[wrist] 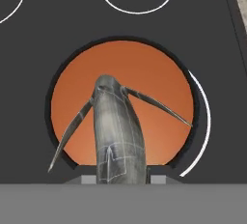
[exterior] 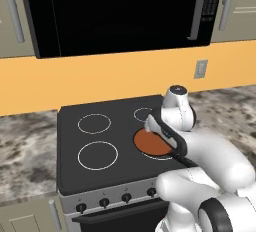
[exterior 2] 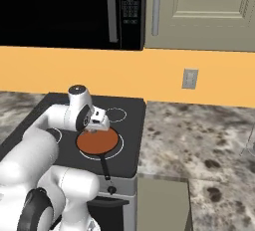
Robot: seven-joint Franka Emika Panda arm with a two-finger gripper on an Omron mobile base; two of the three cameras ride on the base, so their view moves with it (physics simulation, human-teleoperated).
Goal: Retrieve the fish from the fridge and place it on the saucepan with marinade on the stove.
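Black stove below dark microwave, marble counter alongside. Gripper clenched on fish, suspended over marinade in saucepan. Path unobstructed.

Arm rises from the base, elbow bent, forearm reaching forward; the wrist turns the hand downward. In the left base view the gripper sits at the end of the white hand, pointed down. In the right base view the gripper hangs low below the wrist joint, its fingers hard to separate. In the hand view the gripper has its two finger tips well apart, clamped on the fish, which stands out between them along the gripper's line of sight.
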